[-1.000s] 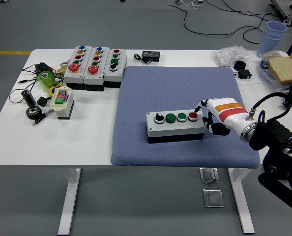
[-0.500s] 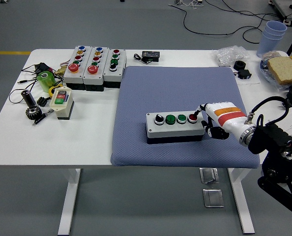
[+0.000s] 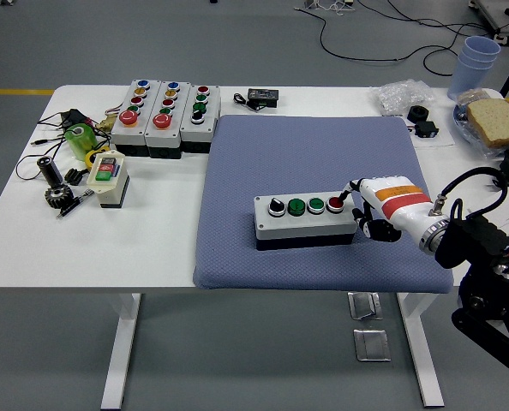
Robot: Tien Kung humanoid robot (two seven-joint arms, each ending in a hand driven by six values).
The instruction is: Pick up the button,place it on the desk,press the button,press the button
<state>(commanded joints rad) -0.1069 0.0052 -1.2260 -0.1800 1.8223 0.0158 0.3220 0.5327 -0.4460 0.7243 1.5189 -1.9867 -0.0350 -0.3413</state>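
A grey button box (image 3: 304, 221) lies on the blue mat (image 3: 314, 141), a little right of the table's middle. Its top carries a black selector knob, two green buttons and a red button (image 3: 335, 204) at the right end. My right hand (image 3: 368, 212), white with orange and red bands, sits against the box's right end. Its index finger (image 3: 350, 189) reaches onto the red button, and the other fingers are curled under beside the box. My left arm does not show.
Three larger button boxes (image 3: 164, 116) stand at the back left, with a small cream switch box (image 3: 107, 178), tools and cables nearer the left edge. A black adapter (image 3: 261, 98) lies at the back. Stacked cups (image 3: 477, 58) and bread on a plate (image 3: 497, 120) are at the back right.
My right forearm has hardly moved. The index finger stays at the red button, and the box has hardly shifted.
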